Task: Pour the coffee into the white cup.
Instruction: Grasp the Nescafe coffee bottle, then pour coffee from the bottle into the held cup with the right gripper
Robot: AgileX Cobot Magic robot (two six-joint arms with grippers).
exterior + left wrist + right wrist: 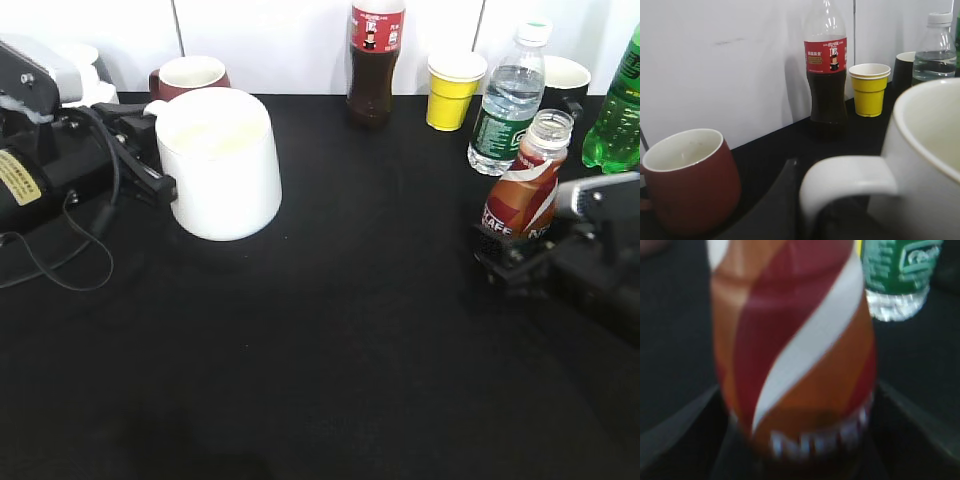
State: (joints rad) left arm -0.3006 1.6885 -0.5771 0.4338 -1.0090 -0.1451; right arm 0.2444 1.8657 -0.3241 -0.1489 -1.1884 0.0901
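Note:
The white cup (pixel 222 160) is held up above the left of the black table; it shows close up in the left wrist view (pixel 920 160). My left gripper (pixel 150 150) is shut on its loop handle (pixel 845 182), with one dark finger beside the handle. The coffee bottle (pixel 527 180), wrapped in a brown, red and white label, stands uncapped at the right. It fills the right wrist view (pixel 795 350). My right gripper (pixel 512 252) is open around the bottle's lower body, a finger on each side.
A brownish-red mug (pixel 188 76) stands behind the white cup. Along the back wall are a dark cola bottle (pixel 372 62), a yellow paper cup (pixel 452 88), a clear water bottle (pixel 508 100), a dark cup (pixel 568 82) and a green bottle (pixel 618 105).

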